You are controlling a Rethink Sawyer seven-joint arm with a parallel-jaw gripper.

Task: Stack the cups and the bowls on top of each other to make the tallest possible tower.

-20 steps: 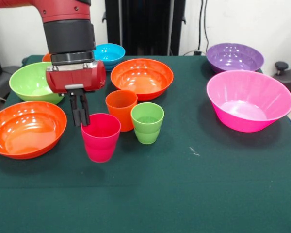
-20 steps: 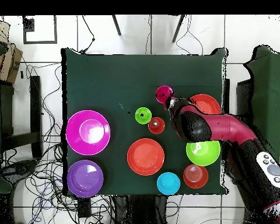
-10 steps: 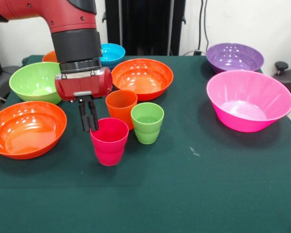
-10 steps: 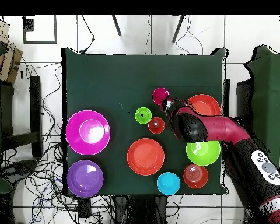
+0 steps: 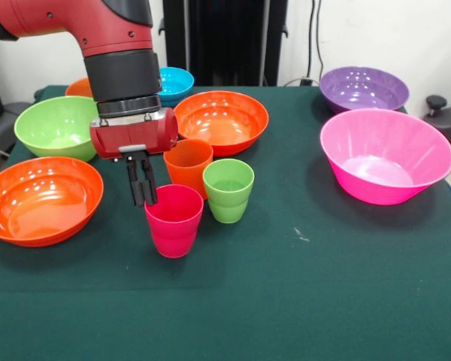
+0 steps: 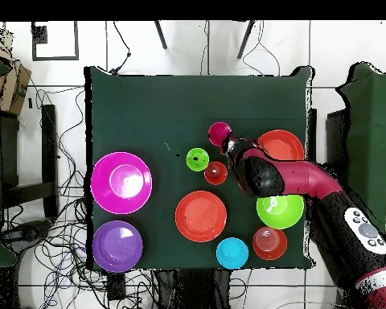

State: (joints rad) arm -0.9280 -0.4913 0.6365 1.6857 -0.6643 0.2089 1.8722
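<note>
My gripper [image 5: 142, 199] is shut on the left rim of the magenta-red cup [image 5: 174, 226], which stands upright at the table's front middle. The orange cup [image 5: 186, 162] and the light green cup [image 5: 228, 189] stand just behind it and to its right. In the overhead view the gripper [image 6: 231, 145] sits beside the magenta-red cup [image 6: 219, 133], near the green cup [image 6: 197, 158] and the orange cup [image 6: 215, 172]. Whether the held cup touches the cloth I cannot tell.
Bowls ring the cups: a wide orange bowl [image 5: 39, 199] at the left, a green bowl [image 5: 52, 126] behind it, a second wide orange bowl [image 5: 222, 120], a blue bowl [image 5: 169, 81], a small orange bowl [image 5: 79, 88], a purple bowl [image 5: 363, 88] and a large pink bowl [image 5: 383, 154].
The gripper has shifted to the right in the front view, carrying the magenta-red cup with it toward the green cup. The other cups and the bowls have stayed put.
</note>
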